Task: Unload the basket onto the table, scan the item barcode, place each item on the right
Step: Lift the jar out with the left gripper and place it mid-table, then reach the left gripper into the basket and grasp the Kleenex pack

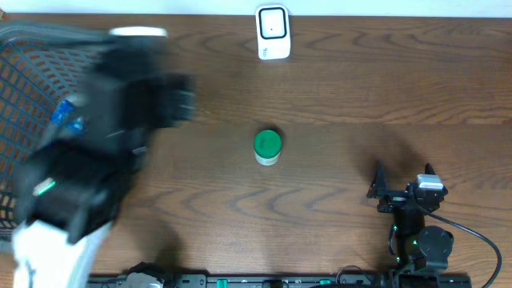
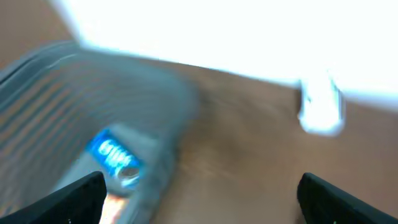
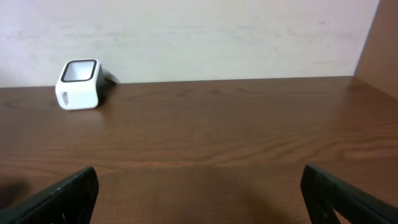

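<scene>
**Both grippers wide open, jar alone mid-table**

The jar (image 1: 267, 147) with the green lid sits near the middle of the table (image 1: 336, 96), well apart from both arms. Nothing is touching it. Straight beyond it, at the far edge, stands the small white scanner (image 1: 272, 33) with its dark-framed window, against the pale wall (image 3: 199, 37).

At the left edge is a grey plastic basket (image 1: 24, 72). The left arm (image 1: 88, 176) hangs over its inner side, so smeared with blur from above that its outline is hard to read. A blue-labelled item (image 1: 68, 118) shows inside the basket, just beside the arm. I cannot tell what it is. From the wrist camera, the left gripper (image 2: 199, 183) has its two dark fingers (image 2: 81, 196) spread to the edges of the view. There is nothing between them. The basket rim and the blue item lie below and to the left, and the scanner is a white smudge further off.

The right gripper (image 1: 404, 174) is by the near edge, towards the right corner, pointing at the far edge. Its fingers (image 3: 62, 196) are also spread as wide as they go, with only bare wood between them. It holds nothing and stands well apart from the jar.
</scene>
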Tool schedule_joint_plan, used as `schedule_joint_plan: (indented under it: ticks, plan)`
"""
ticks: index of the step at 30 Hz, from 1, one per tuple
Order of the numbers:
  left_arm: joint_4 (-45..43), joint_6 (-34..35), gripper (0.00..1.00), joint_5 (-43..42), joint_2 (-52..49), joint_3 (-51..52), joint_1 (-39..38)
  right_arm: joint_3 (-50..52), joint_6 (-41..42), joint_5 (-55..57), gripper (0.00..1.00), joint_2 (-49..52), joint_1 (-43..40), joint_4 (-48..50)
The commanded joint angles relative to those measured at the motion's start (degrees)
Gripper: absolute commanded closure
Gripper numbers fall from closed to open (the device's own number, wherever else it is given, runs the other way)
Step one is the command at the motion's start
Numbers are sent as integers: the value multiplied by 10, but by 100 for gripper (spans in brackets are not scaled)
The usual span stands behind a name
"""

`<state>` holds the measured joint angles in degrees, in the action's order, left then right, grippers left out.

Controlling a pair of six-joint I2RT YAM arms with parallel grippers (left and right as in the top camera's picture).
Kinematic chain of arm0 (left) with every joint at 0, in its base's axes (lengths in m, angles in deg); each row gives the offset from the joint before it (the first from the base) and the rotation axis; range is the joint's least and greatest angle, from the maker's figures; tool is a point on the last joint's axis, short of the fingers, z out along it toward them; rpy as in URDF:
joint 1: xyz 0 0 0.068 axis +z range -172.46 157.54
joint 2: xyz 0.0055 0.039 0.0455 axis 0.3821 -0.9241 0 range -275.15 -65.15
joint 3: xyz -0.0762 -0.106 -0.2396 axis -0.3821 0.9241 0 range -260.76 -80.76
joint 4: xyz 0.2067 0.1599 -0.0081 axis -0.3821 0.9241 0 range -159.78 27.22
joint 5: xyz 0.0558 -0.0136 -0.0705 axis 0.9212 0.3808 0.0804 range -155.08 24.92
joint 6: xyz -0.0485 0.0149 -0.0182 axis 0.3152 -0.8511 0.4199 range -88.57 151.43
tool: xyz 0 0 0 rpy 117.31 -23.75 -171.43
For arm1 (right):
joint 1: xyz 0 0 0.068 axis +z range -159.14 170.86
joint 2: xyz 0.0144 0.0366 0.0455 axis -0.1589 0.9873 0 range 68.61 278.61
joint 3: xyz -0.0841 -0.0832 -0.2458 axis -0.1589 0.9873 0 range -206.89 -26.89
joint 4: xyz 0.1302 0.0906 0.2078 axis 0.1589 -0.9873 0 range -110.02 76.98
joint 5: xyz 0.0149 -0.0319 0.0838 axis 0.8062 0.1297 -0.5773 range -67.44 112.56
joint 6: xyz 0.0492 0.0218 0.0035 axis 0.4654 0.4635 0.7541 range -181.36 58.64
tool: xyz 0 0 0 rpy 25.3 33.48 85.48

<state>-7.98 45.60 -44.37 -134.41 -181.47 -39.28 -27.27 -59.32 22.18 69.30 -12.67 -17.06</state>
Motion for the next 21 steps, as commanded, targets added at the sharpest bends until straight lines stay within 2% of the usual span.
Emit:
schedule_joint_plan:
  ticks: [1, 4, 7, 10, 16, 21]
  plan:
    - [10, 204, 2, 52, 32, 9, 163, 1, -9, -1, 1, -3, -2, -3]
    - [13, 192, 2, 44, 31, 20, 253, 1, -9, -1, 1, -3, -2, -3]
    - [14, 192, 3, 44, 9, 48, 303, 1, -9, -1, 1, -3, -2, -3]
    - [14, 271, 2, 43, -38, 80, 346, 1, -9, -1, 1, -3, -2, -3]
    - [18, 305, 2, -9, -160, 90, 373, 1, -9, -1, 1, -3, -2, -3]
    - [48, 423, 2, -48, -250, 90, 381, 1, -9, -1, 1, -3, -2, -3]
